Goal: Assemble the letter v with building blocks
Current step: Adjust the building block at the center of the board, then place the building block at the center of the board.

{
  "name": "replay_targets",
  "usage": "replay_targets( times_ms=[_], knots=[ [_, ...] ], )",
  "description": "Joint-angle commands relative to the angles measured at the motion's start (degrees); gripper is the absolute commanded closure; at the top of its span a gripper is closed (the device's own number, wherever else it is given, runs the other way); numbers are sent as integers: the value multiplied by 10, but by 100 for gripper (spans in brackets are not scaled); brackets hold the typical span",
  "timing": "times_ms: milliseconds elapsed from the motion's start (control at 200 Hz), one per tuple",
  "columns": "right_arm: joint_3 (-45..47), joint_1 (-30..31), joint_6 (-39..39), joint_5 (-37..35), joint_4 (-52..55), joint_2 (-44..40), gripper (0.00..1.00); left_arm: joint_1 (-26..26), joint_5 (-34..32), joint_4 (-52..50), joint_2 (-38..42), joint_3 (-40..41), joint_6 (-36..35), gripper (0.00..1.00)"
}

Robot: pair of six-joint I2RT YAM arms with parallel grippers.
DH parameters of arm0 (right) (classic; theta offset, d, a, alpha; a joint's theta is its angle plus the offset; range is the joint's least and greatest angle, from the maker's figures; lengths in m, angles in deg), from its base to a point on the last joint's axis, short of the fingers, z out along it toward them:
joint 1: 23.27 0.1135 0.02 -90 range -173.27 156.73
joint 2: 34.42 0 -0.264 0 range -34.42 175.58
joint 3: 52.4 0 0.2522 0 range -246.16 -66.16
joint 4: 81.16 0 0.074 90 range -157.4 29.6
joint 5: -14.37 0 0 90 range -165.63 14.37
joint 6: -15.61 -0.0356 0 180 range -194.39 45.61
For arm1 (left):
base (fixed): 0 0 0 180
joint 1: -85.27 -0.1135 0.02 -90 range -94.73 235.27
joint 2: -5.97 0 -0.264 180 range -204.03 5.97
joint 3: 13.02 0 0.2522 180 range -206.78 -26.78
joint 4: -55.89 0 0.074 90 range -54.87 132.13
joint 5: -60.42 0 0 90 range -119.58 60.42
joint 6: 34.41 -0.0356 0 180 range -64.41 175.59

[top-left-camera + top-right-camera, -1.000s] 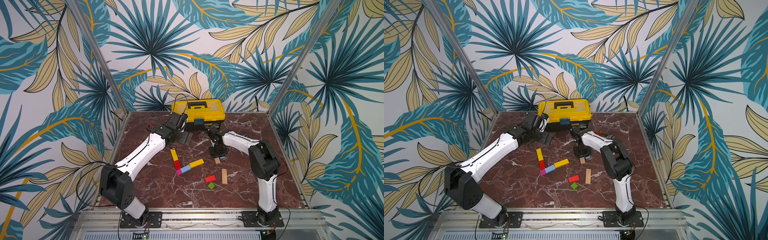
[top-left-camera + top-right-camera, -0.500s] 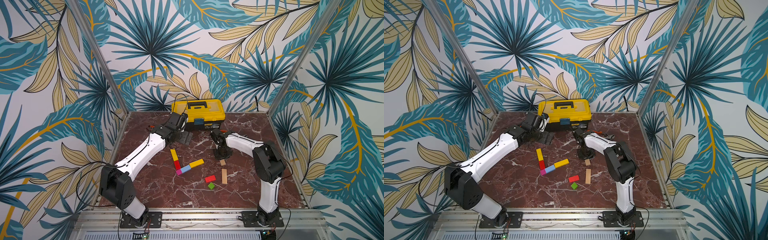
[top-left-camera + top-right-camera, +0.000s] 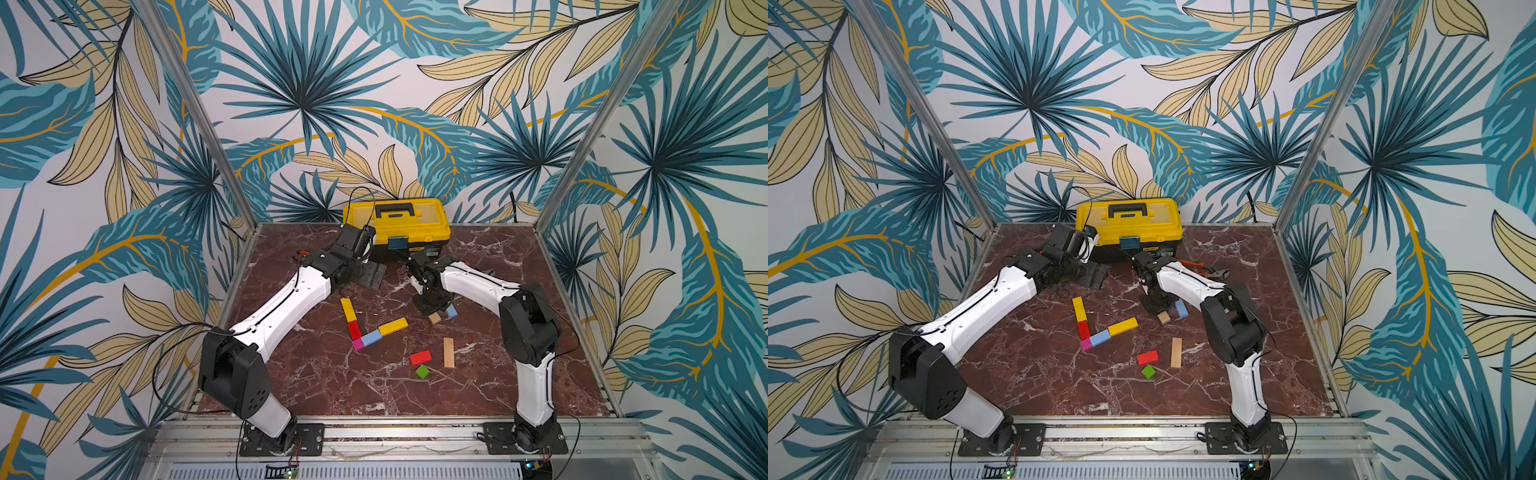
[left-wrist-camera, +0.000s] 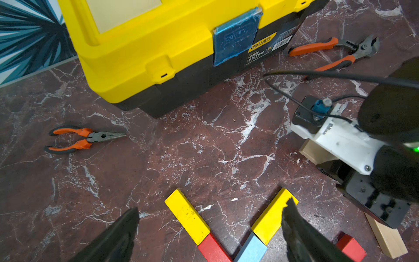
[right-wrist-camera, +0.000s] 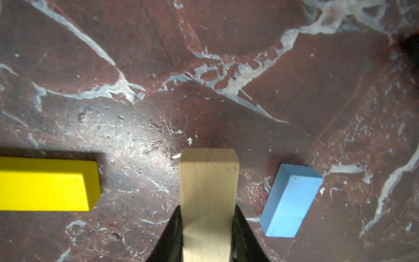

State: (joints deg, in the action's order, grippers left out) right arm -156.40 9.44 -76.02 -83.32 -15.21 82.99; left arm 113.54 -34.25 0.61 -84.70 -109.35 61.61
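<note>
A red-brown marbled desk point(image 3: 332, 386) sits inside walls papered with palm leaves, a yellow toolbox point(image 3: 397, 224) standing at its far edge. In front of the toolbox the V is partly built and opens toward it: a magenta cube point(image 3: 357, 344) at the tip, one limb of a red block point(image 3: 354, 329) and a yellow bar point(image 3: 348, 309), the other of a light-blue block point(image 3: 371, 338) and a second yellow bar point(image 3: 392, 326). Slightly nearer the toolbox than that bar's free end, and close to it, the right gripper point(image 5: 206, 229) has its jaws clamped on the sides of a tan bar point(image 5: 209, 181), a loose light-blue block point(image 5: 291, 199) just beside it; whether the bar is clear of the desk I cannot tell. The left gripper point(image 4: 210, 209) hangs between the toolbox and the V's mouth, jaws wide apart and empty. Farther from the toolbox than the V lie a spare red block point(image 3: 420, 357), a green cube point(image 3: 422, 371) and a second tan bar point(image 3: 448, 352). The step in hand looks like lengthening the blue-and-yellow limb with the held bar. To do it well, turn the wrist until the bar runs in line with the second yellow bar, bring them end to end, set it flat, and part the jaws only once it rests, then lift straight up so nothing is nudged. Keep off the loose light-blue block, which would likely slide at a touch.
</note>
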Motion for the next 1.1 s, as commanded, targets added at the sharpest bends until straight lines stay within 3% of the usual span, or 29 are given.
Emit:
replay_targets(
  times_ms=[0, 841, 1097],
  knots=[
    [-21, 6, 41, 2, 19, 18, 77, -3, 2, 9, 2, -19, 4, 1],
    [-25, 12, 66, -23, 11, 66, 78, -3, -3, 9, 5, -16, 0, 1],
    [-22, 17, 58, -19, 9, 70, 67, -3, -4, 8, 6, -15, -2, 1]
  ],
)
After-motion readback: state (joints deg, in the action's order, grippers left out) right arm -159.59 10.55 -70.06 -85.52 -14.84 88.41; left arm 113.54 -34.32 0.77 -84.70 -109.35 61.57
